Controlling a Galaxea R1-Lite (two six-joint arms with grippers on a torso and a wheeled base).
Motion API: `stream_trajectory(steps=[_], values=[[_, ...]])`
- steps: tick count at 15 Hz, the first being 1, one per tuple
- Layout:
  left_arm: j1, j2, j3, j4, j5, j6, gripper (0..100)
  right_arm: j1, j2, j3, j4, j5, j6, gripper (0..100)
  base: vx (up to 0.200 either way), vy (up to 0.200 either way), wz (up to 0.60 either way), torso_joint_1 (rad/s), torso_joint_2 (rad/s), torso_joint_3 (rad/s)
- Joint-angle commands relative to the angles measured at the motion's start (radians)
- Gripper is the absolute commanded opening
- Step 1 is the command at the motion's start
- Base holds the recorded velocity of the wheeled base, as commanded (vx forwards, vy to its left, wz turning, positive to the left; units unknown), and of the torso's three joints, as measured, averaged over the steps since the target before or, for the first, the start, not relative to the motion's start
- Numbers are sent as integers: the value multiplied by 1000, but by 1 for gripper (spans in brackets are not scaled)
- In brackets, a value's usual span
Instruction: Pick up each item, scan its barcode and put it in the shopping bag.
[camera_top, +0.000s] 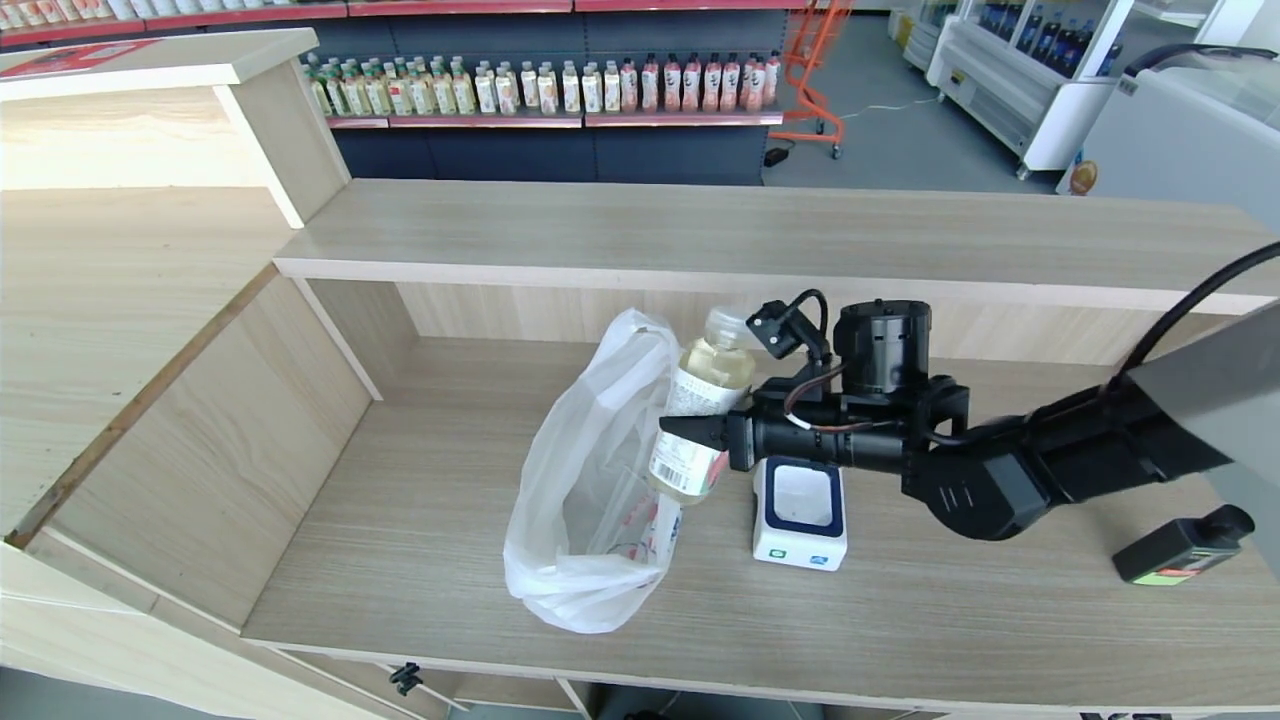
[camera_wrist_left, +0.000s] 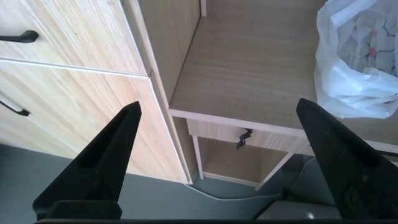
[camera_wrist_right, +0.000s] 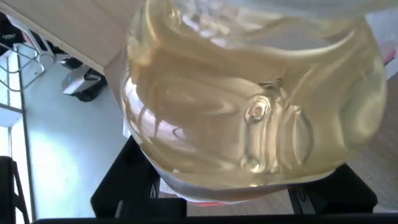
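The right tool (camera_top: 690, 432) clamps a clear bottle (camera_top: 706, 385) of pale yellow liquid beside the crinkled translucent shopping bag (camera_top: 580, 470). The left tool (camera_wrist_left: 217, 106) stands apart.

On the counter (camera_top: 400, 520), the shopping bag (camera_top: 590, 480) stands near the middle, closer to the front edge than the back. The scanner (camera_top: 800, 510) sits just to its right. My right claw (camera_top: 680, 432) holds the bottle (camera_top: 700, 400) upright above the gap between the two, its lower end at the bag's right rim. A small capped container (camera_top: 1180, 548) lies near the right edge, well apart from the scanner. A raised ledge (camera_top: 700, 230) runs behind the back edge. My left claw (camera_wrist_left: 219, 109) hangs before the front-left corner.
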Motion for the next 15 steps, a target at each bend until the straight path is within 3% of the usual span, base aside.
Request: stream_trajectory(steps=[1,6,9,12,15], values=[[0,0,0,0,-1,1,100,36,133,-44,-10,1,-96,0,0,0,0,0,0,0],[0,0,0,0,1,1,100,100,295,-179,-74,-1,-254,0,0,0,0,0,0,0],[0,0,0,0,1,1,100,128,381,-259,-154,-30,-277,0,0,0,0,0,0,0],[0,0,0,0,1,0,100,123,418,-260,-172,-50,-412,0,0,0,0,0,0,0],[0,0,0,0,1,0,100,117,449,-242,-280,-52,-438,0,0,0,0,0,0,0]])
